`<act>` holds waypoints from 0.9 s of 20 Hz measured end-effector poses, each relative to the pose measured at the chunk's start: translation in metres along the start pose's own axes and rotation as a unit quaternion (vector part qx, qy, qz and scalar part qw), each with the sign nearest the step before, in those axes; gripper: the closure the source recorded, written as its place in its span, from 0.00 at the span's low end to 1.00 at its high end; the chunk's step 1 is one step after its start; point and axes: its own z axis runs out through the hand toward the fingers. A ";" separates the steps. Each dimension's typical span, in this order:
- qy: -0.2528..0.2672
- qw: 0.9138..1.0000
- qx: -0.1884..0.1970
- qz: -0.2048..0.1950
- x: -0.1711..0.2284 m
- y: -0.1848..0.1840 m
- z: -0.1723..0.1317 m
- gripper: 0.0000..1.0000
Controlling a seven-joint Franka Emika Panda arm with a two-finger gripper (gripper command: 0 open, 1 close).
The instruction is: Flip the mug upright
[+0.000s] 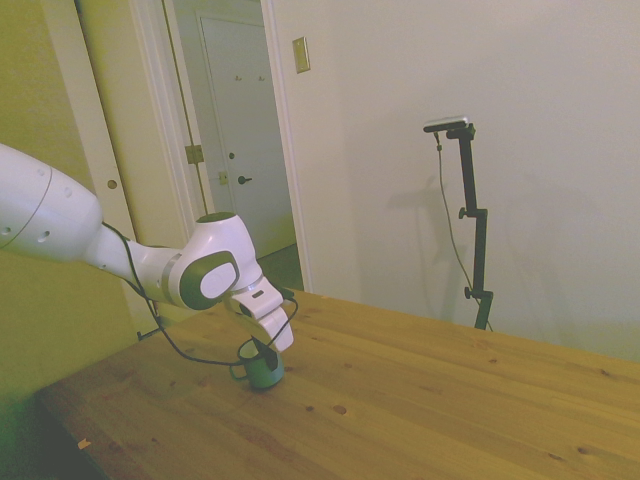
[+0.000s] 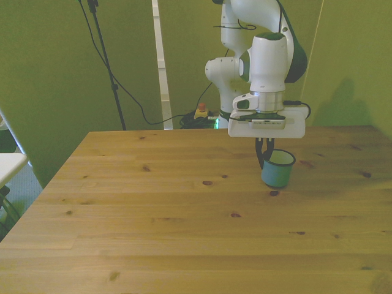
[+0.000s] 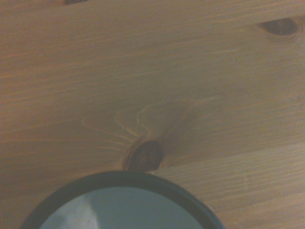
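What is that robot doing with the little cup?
The white robot arm has its gripper down at a small teal mug on the wooden table. The mug is standing with its open mouth facing up, maybe tipped a little, and the dark fingers sit at its rim on the front view's left. The wrist view shows the mug's dark rim and pale inside from above. The fingers are pinching the rim.

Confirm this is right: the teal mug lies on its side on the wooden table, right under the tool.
Not quite. The mug stands upright, its open mouth facing up, as the front view shows. It does sit on the wooden table, right under the tool.
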 end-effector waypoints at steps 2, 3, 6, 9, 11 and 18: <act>0.000 1.000 0.000 -0.003 -0.001 -0.002 0.000 0.00; 0.000 1.000 0.000 -0.005 -0.002 -0.003 0.001 0.00; -0.001 1.000 0.000 -0.008 -0.003 -0.004 0.001 0.00; 0.000 1.000 0.001 -0.010 -0.003 -0.004 0.001 0.00; -0.001 1.000 0.001 -0.012 -0.004 -0.005 0.000 0.00; 0.014 0.999 0.023 -0.023 -0.011 -0.011 -0.031 0.00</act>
